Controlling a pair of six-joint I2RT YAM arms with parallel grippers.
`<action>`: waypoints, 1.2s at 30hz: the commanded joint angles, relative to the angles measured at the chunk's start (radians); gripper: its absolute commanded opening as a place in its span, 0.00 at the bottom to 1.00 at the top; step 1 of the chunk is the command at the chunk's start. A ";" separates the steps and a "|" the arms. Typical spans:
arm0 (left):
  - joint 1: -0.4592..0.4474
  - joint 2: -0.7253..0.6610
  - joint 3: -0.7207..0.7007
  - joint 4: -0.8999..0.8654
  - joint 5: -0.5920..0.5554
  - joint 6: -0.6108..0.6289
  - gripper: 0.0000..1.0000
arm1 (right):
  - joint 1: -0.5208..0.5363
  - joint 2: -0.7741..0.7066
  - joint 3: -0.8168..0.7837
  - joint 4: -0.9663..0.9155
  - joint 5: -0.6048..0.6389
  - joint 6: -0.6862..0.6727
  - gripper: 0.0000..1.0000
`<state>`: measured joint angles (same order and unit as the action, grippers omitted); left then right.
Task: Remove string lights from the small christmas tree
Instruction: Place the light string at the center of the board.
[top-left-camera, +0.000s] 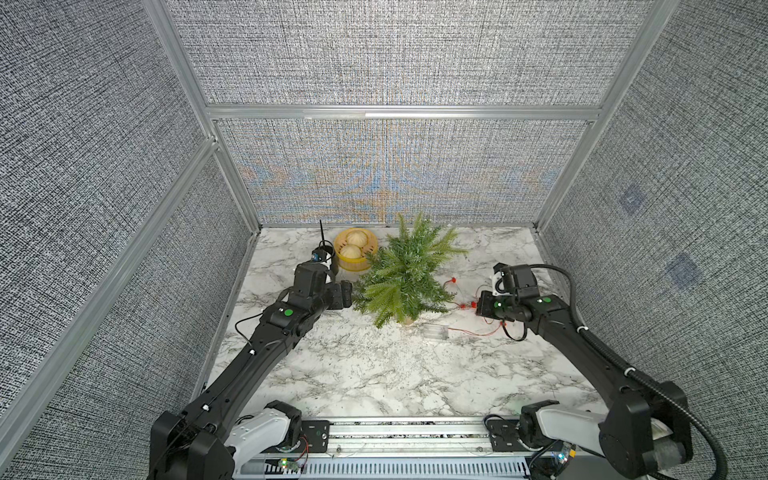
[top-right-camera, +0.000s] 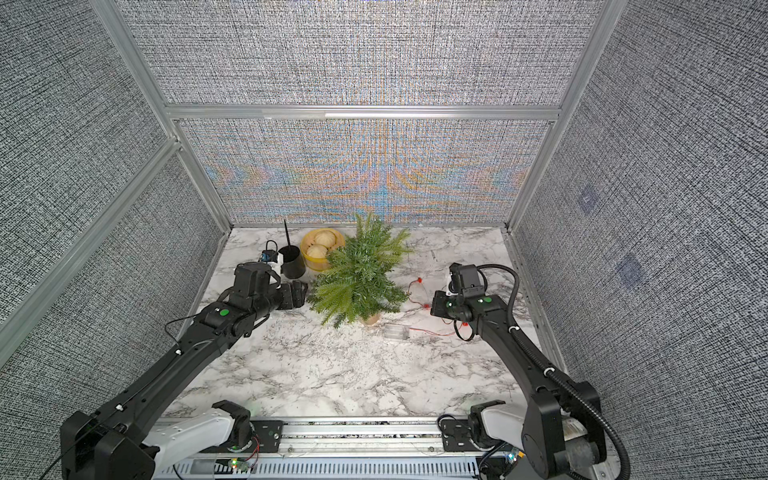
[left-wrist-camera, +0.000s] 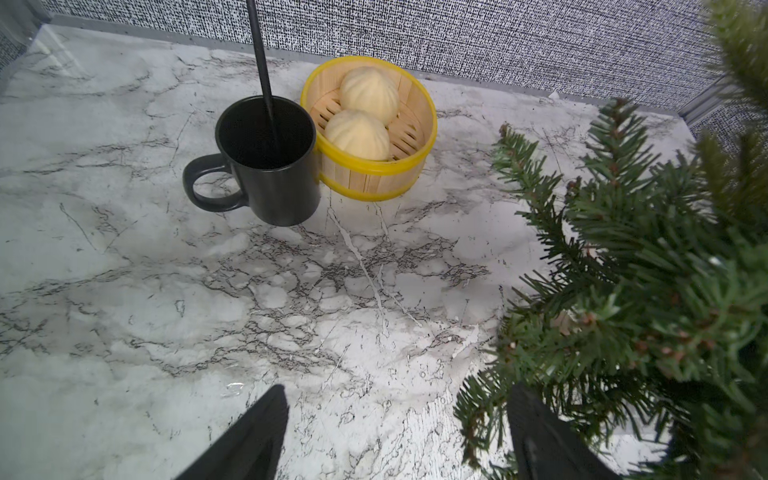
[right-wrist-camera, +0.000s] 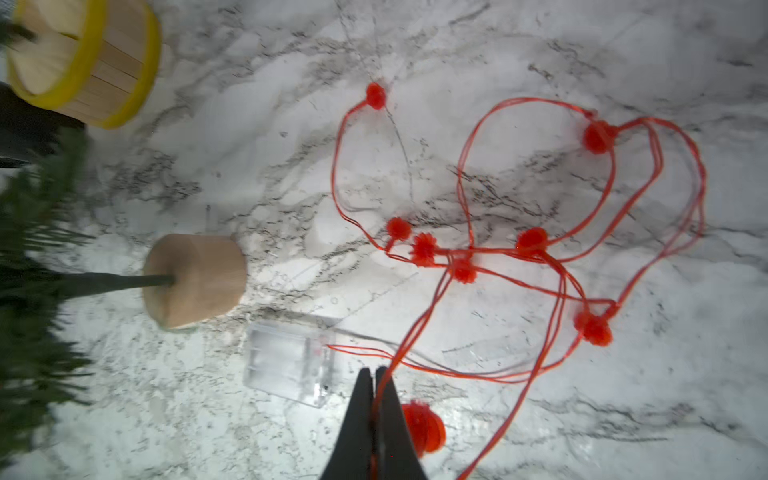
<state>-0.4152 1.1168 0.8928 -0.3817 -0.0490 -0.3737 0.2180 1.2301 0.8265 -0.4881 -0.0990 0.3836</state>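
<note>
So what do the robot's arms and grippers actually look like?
Both the left arm and right arm are slim and black, with white base housings and a round green dot near the wrist. A ribbed black hose runs along the right arm; a thin black cable loops off the left. The left gripper and right gripper have flat, tapering black jaws.

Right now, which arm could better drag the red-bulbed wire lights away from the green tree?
Probably right: the right gripper pinches the red-bulbed wire lights; the left gripper stands open beside the green tree.
</note>
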 joint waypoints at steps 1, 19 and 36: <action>0.006 0.021 0.016 0.047 0.000 0.010 0.83 | 0.002 0.035 -0.029 0.055 0.055 0.013 0.00; 0.028 0.040 0.001 0.074 -0.002 0.000 0.83 | 0.064 0.383 0.080 0.257 0.181 -0.001 0.00; 0.039 0.031 -0.022 0.089 -0.018 0.003 0.82 | 0.076 0.100 0.067 0.097 0.388 -0.103 0.80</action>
<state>-0.3779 1.1515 0.8722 -0.3290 -0.0536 -0.3733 0.2939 1.3781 0.8978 -0.3447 0.2127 0.3477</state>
